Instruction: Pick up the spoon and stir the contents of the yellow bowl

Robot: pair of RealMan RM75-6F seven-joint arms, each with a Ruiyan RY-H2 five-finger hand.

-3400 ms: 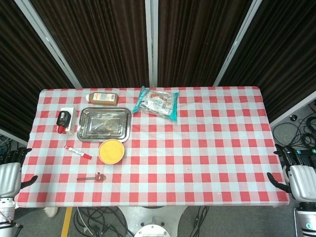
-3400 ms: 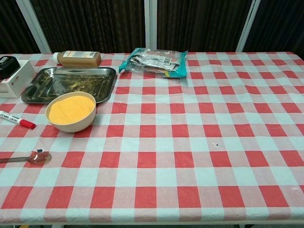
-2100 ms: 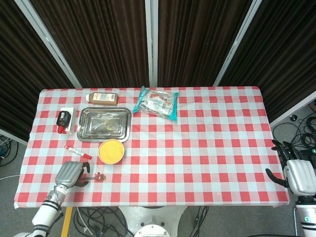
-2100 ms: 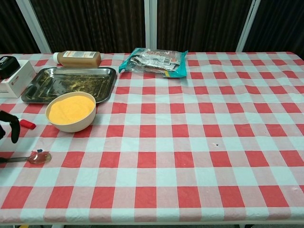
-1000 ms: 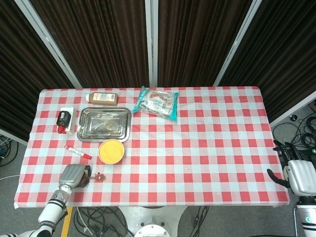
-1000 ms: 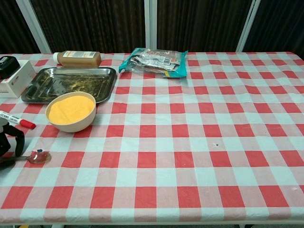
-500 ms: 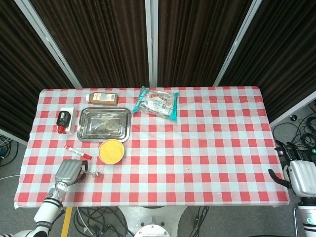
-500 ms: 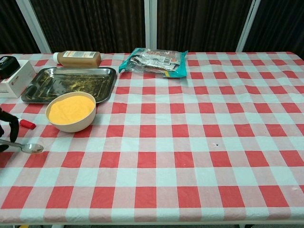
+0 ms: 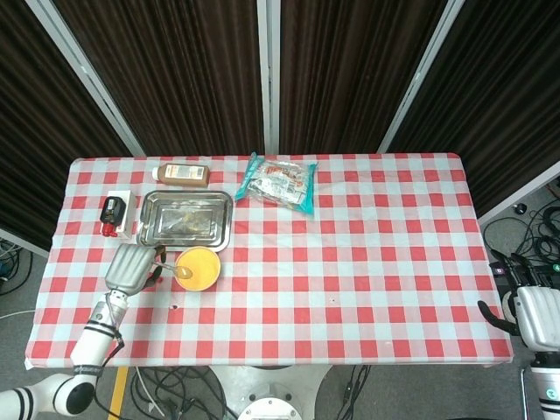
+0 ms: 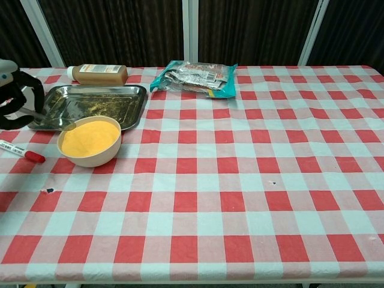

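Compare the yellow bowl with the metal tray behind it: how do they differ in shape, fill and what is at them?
The yellow bowl is round and deep; the metal tray is rectangular and shallow. The bowl is filled nearly to its rim with yellow-orange powder; the tray holds only thin scattered residue. The spoon held by the left hand has its tip at the bowl's rim, not in the tray. Both sit on the checked cloth, close together.
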